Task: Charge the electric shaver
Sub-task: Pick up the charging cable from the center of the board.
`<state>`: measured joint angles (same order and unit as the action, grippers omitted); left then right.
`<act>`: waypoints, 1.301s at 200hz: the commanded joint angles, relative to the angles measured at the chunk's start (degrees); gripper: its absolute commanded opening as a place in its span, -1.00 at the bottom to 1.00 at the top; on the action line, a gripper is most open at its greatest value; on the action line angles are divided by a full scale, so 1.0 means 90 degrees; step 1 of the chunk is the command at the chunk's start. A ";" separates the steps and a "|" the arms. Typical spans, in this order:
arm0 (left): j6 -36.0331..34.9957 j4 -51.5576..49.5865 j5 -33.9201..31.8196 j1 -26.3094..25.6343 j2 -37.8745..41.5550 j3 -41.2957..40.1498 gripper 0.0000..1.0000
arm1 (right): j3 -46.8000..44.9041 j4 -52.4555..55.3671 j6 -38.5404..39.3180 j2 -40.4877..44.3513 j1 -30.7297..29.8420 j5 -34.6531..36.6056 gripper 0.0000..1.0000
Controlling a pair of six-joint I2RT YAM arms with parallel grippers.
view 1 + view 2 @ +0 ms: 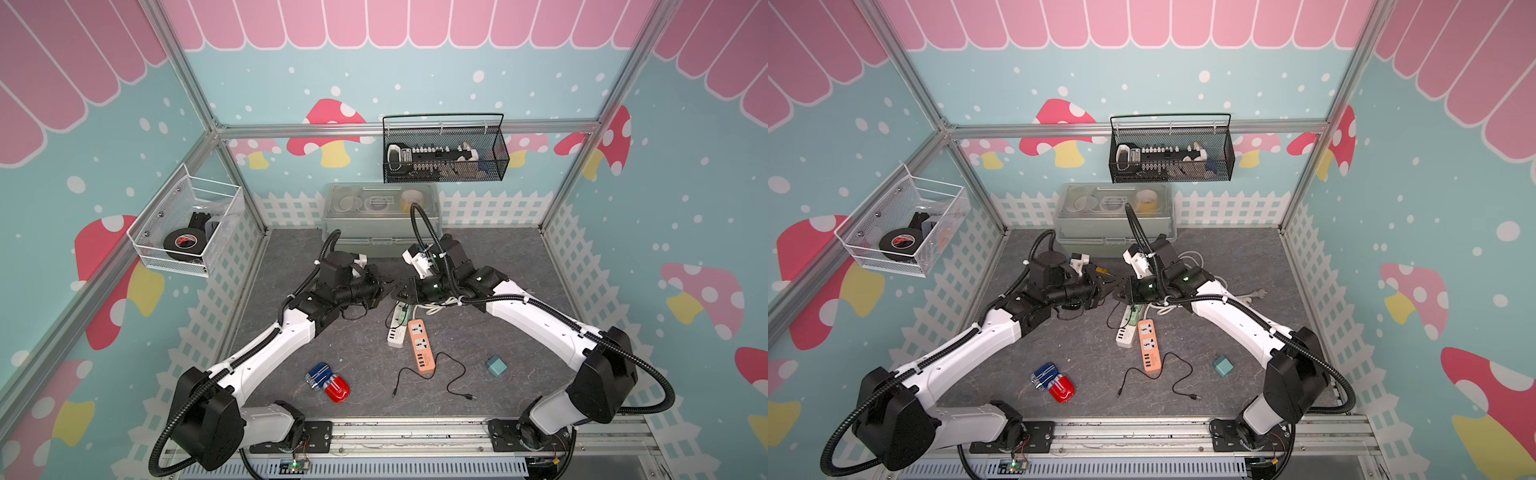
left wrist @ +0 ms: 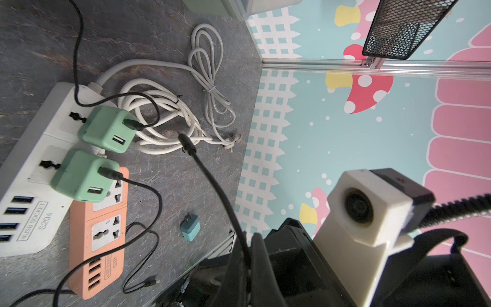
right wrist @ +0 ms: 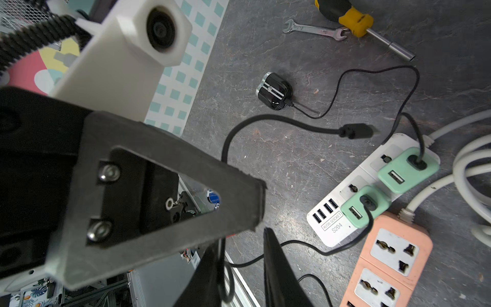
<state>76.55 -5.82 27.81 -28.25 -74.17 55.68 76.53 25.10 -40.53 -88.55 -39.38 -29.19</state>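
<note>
Two arms meet above the middle of the tabletop [image 1: 519, 257], with their end effectors nearly tip to tip in both top views.

Left end effector [image 2: 247, 236]: jaws fully closed, pinching a black cable [image 2: 212, 186]. The cable runs out from between the fingers and ends in a free plug [image 2: 187, 144], which is held clear of the surface.

Right end effector [image 3: 241, 247]: jaws partly apart, with a clear gap between them. The same cable hangs close beside one finger, and nothing is clamped.

Black shaver [image 3: 275, 91]: lies on the tabletop on the left arm's side of the white power strip [image 3: 334, 228], and is seen best in the right wrist view. A thin lead is plugged into it and runs to a green adapter [image 3: 382, 174] seated in that strip. A second green adapter [image 3: 381, 200] sits beside the first, also with a black lead in it.

Orange power strip [image 1: 422, 347]: lies against the white one, angled toward the front edge.

Other items:
- A spanner [image 3: 313, 29] lies just beside a yellow-handled screwdriver [image 3: 353, 16], beyond the shaver.
- A red unit [image 1: 337, 387] and a blue unit [image 1: 318, 372] touch each other near the front edge.
- A teal adapter [image 1: 496, 366] stands alone, nearer the right arm.
</note>
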 commanded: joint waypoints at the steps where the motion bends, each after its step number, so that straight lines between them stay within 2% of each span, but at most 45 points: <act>1: 0.0028 -0.0056 0.0111 -0.0014 -0.0030 0.0225 -1.00 | 0.0170 0.0054 0.0213 -0.0060 -0.0010 -0.0020 -0.54; 32: 0.0017 -0.0076 0.0131 -0.0010 -0.0028 0.0196 -1.00 | 0.0404 0.0052 0.0178 -0.0095 -0.0010 0.0073 -0.71; 50: 0.0009 -0.0094 0.0155 -0.0010 -0.0037 0.0194 -1.00 | 0.0513 0.0095 0.0223 -0.0061 -0.0010 0.0111 -1.00; 61: 0.0006 -0.0155 0.0152 0.0011 -0.0041 0.0219 -1.00 | 0.0598 0.0257 0.0319 -0.0046 -0.0010 0.0058 -1.00; 67: 0.0019 -0.0193 0.0147 0.0049 -0.0047 0.0239 -0.83 | 0.0635 0.0359 0.0391 -0.0054 -0.0010 -0.0006 -1.00; 81: 0.0129 -0.0307 0.0069 0.0185 0.0009 0.0223 -0.25 | 0.0644 0.0546 0.0591 0.0000 0.0000 -0.0296 -1.00; 100: 0.0504 -0.0140 0.0010 0.0443 0.0060 0.0087 0.21 | 0.0550 0.0661 0.0802 0.0138 0.0010 -0.0669 -1.00; 110: 0.0839 0.0089 0.0021 0.0502 0.0024 -0.0014 0.38 | 0.0513 0.0712 0.0900 0.0199 0.0015 -0.0827 -1.00; 132: 0.1918 0.1101 0.0085 0.0674 -0.0104 -0.0446 0.56 | 0.0454 0.0789 0.1043 0.0238 0.0046 -0.0943 -1.00; 159: 0.3010 0.1531 0.0267 0.0672 -0.0248 -0.0916 0.58 | 0.0391 0.0708 0.1082 0.0259 0.0077 -0.0961 -1.00; 184: 0.4009 0.2656 0.0094 0.0685 -0.0382 -0.1433 0.57 | 0.0393 0.0604 0.1037 0.0221 0.0078 -0.1112 -1.00; 205: 0.4327 0.3059 0.0232 0.0675 -0.0684 -0.1313 0.52 | 0.0364 0.0637 0.1090 0.0258 0.0087 -0.1047 -1.00; 230: 0.4657 0.2882 0.0376 0.0619 -0.0644 -0.1357 0.48 | 0.0373 0.0667 0.1154 0.0248 0.0081 -0.0962 -1.00; 260: 0.4964 0.3061 0.0363 0.0610 -0.0568 -0.1535 0.30 | 0.0341 0.0585 0.1140 0.0228 0.0088 -0.0990 -1.00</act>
<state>115.42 17.74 30.04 -22.55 -80.47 43.22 80.60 30.85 -32.32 -87.88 -38.72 -37.52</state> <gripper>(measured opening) 0.684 0.055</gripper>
